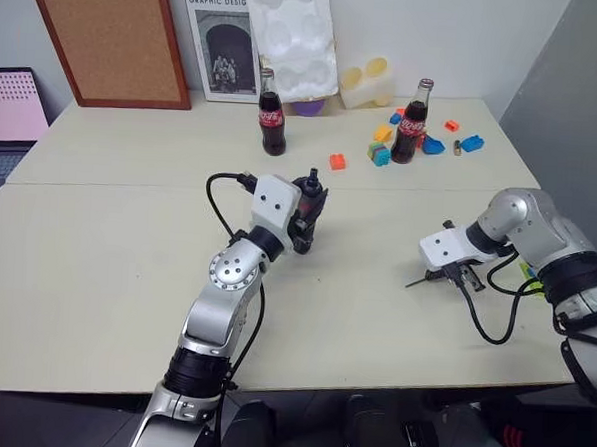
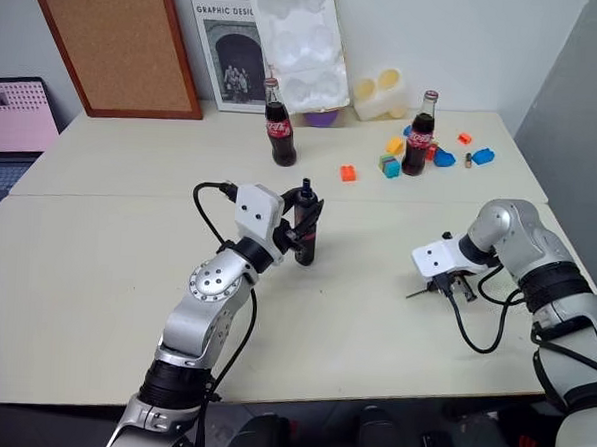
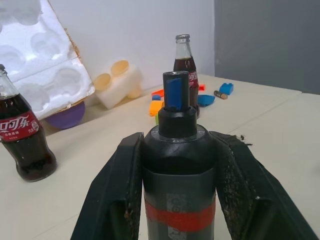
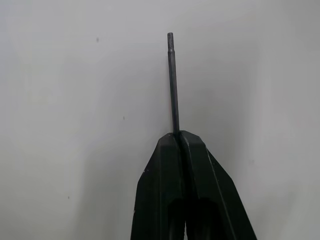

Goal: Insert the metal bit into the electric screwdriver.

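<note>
Metal bit (image 4: 172, 82) juts from right claw (image 4: 180, 137) (pinched).

An office or lab corner: a pale desk (image 1: 126, 275) against a white wall, with a cork board (image 1: 108, 33) and a design poster (image 1: 220, 44) leaning behind it.

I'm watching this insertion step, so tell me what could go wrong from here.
The right gripper pinches the bit only at one end, so it could pivot or slip when lifted from the table. The screwdriver, in the left gripper, has a narrow tip; a slight misalignment might jam the bit against its rim.
</note>
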Robot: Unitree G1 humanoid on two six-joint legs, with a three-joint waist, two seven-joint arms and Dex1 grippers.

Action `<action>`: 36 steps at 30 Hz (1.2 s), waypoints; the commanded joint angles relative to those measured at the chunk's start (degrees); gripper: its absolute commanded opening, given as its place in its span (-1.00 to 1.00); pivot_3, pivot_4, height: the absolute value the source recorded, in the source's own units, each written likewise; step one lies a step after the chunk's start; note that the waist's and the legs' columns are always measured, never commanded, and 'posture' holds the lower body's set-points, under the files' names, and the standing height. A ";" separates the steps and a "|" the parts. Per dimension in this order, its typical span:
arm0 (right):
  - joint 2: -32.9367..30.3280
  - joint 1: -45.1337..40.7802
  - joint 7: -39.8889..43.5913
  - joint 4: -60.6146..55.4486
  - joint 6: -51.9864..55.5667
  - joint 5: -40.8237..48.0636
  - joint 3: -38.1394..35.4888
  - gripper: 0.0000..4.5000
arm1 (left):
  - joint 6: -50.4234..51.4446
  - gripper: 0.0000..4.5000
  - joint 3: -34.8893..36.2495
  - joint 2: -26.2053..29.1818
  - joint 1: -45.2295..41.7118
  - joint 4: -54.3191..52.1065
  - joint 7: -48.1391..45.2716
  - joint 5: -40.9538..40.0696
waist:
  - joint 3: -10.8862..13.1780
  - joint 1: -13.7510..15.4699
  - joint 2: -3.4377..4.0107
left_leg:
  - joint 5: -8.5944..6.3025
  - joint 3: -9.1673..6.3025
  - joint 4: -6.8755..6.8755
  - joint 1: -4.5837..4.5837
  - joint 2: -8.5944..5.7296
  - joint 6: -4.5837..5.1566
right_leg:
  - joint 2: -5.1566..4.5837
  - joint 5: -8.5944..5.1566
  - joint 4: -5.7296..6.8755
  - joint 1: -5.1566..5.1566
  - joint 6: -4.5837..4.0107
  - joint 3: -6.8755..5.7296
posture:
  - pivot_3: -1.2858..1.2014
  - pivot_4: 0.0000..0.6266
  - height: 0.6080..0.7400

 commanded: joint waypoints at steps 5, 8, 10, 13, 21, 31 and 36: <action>-3.95 9.98 -2.77 -29.91 28.21 21.14 -18.83 -1.00 | 3.49 -0.26 2.83 0.77 1.03 -1.33 -2.96 -5.08 | 0.00 0.64 0.00 | 0.00 -0.15 0.00 -0.13 0.00 0.00 | 0.00 -0.01 -0.06 -0.01 0.00 -0.12 | 0.03 -0.52 1.00; -3.95 13.56 -7.15 -38.89 38.06 27.30 -24.50 -1.00 | 3.61 -0.26 4.05 1.20 0.73 -3.73 -3.75 -7.09 | 0.01 0.77 0.00 | 0.00 -0.14 0.02 -0.21 0.00 0.00 | 0.00 -0.02 -0.07 -0.08 0.01 -0.12 | 0.03 -0.52 1.00; -2.91 14.73 -11.39 -43.90 45.14 32.60 -29.06 -1.00 | 4.62 -0.26 4.12 2.16 -0.08 -5.40 -5.15 -8.32 | 0.02 0.74 0.01 | 0.00 -0.12 0.01 -0.22 0.00 0.00 | 0.00 -0.02 -0.06 -0.13 0.01 -0.10 | 0.03 -0.52 1.00; 0.86 15.44 -19.85 -50.85 55.67 41.79 -36.20 -1.00 | 7.97 -0.27 3.84 4.68 -1.67 -9.03 -8.28 -10.85 | 0.04 0.74 -0.03 | 0.00 -0.13 0.02 -0.25 0.02 0.00 | 0.04 -0.02 -0.06 -0.15 0.01 -0.11 | 0.03 -0.52 1.00; 8.94 12.23 -34.18 -54.71 64.16 52.43 -41.21 -1.00 | 9.70 -0.27 1.68 4.94 -0.57 -12.43 -7.63 -10.55 | 0.06 0.96 -0.05 | -0.01 -0.10 -0.01 -0.36 0.01 0.00 | 0.03 -0.02 -0.24 -0.17 0.02 -0.10 | 0.03 -0.52 1.00; 15.54 9.70 -43.59 -55.29 61.56 53.62 -38.08 -1.00 | 6.56 -0.27 -1.51 -0.12 -1.12 -9.82 -1.88 -5.85 | 0.07 1.37 -0.05 | -0.01 -0.12 -0.06 -0.36 0.03 0.01 | 0.06 -0.02 -0.27 -0.19 0.02 -0.13 | 0.03 -0.52 1.00; 20.02 8.87 -48.80 -55.38 57.68 51.00 -35.72 -1.00 | 3.81 -0.27 -1.16 -3.16 -1.81 -6.75 2.32 -3.03 | 0.06 1.35 -0.05 | -0.01 -0.10 -0.07 -0.37 0.02 0.01 | 0.06 -0.02 -0.27 -0.21 0.03 -0.11 | 0.03 -0.52 1.00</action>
